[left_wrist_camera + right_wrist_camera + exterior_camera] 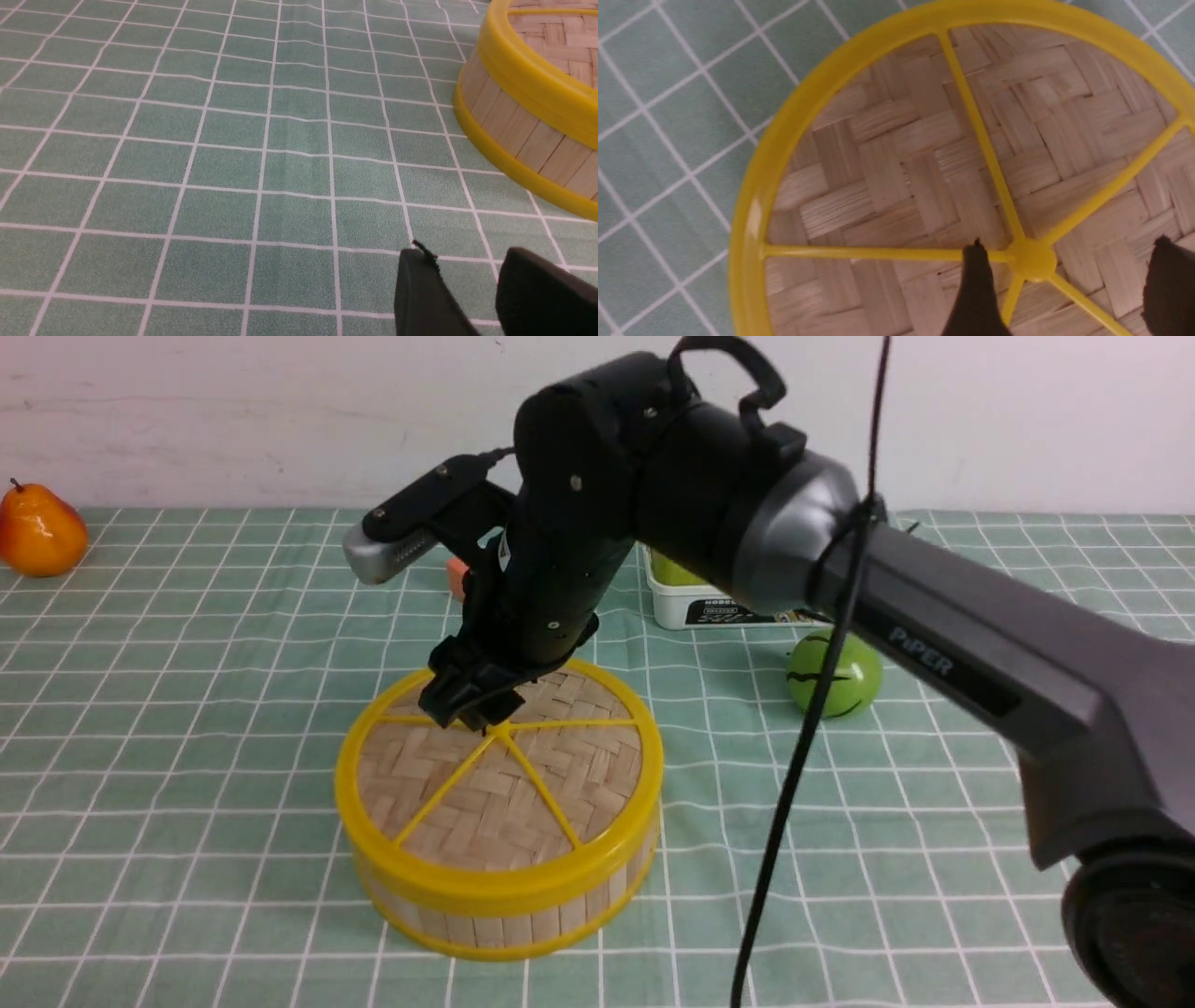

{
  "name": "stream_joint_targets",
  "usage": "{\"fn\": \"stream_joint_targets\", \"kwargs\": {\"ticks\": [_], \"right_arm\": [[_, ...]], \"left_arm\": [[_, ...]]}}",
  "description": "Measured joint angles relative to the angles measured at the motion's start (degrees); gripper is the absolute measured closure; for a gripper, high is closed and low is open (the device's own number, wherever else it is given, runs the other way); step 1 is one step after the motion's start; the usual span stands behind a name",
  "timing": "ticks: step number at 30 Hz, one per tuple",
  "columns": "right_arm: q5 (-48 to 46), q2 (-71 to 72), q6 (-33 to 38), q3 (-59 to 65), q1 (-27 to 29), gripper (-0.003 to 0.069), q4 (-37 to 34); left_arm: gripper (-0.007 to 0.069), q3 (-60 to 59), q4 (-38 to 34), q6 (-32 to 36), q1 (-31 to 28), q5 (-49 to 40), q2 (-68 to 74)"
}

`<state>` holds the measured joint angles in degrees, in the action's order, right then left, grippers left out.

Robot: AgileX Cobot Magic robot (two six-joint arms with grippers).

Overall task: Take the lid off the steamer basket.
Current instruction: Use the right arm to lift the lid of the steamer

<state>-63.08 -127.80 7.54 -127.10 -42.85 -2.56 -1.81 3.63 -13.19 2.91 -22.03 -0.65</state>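
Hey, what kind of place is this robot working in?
Probably a lab tabletop staged as a kitchen: a green checked tablecloth against a bare white wall, with an orange pear and a lidded steamer basket set out.

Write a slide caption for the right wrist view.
Open right gripper over the yellow centre knob of the woven lid.

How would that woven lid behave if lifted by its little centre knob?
Probably stiff: the lid has a yellow rim and spokes framing its bamboo weave. Likely light, being thin bamboo and plastic. The knob is small, smooth plastic, so the right gripper, open either side of it, might slip.
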Motion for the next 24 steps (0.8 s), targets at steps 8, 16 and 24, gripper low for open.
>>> {"fn": "stream_joint_targets", "kwargs": {"ticks": [8, 16, 24], "right_arm": [[1.78, -2.53, -1.08, 0.0, 0.0, 0.0297, 0.15], [0.45, -3.06, -1.08, -0.33, 0.0, 0.0534, -0.42], [0.13, -2.99, -2.26, -0.57, 0.0, 0.0581, -0.3]], "left_arm": [[0.0386, 0.0, 0.0, 0.0, 0.0, 0.0, 0.0], [0.0386, 0.0, 0.0, 0.0, 0.0, 0.0, 0.0], [0.0386, 0.0, 0.0, 0.0, 0.0, 0.0, 0.0]]}}
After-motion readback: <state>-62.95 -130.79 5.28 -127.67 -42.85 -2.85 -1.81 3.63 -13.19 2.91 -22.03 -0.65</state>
